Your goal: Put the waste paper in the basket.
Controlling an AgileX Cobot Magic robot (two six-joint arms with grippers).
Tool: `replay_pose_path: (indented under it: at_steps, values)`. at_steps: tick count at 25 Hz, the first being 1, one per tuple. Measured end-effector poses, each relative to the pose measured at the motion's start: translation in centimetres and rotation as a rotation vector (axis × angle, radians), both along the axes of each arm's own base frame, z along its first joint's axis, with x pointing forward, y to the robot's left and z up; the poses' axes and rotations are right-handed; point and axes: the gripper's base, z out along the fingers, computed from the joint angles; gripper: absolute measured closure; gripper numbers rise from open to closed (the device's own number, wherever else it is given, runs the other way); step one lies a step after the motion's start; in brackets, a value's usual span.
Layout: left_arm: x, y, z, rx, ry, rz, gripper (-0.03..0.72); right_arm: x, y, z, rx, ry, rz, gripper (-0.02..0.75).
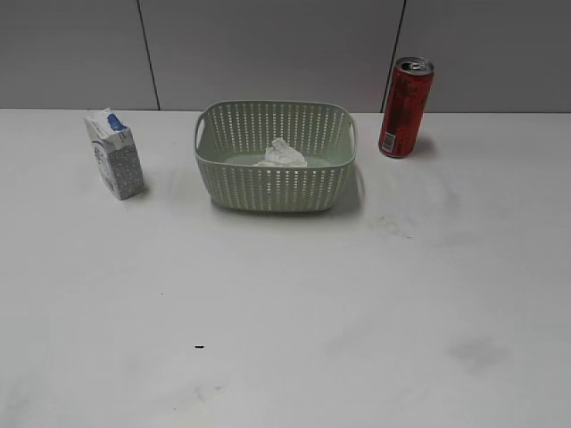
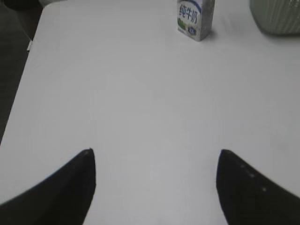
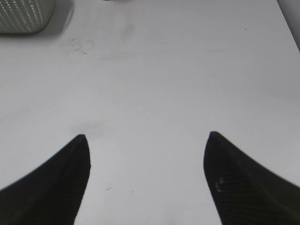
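crumpled white waste paper [image 1: 283,155] lies inside the pale sage-green lattice plastic basket [image 1: 276,186] at the back of the white counter [image 1: 294,321]. no loose wads show elsewhere, so the job looks finished. the left pincer [image 2: 155,161] and right pincer [image 3: 146,145] hang wide open, holding nothing, over bare counter well clear of the edges.

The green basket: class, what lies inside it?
Crumpled white waste paper shows inside the basket. How many wads cannot be told; the front wall hides the floor beneath.
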Motion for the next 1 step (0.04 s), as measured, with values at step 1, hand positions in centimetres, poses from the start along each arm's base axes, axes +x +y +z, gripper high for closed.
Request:
replay_pose_path:
  at_steps: [1]
  values:
    - [-0.38,0.04,0.04,-0.003,-0.024,0.0,0.098,0.0,0.0,0.0,0.0,0.0,0.0,0.167]
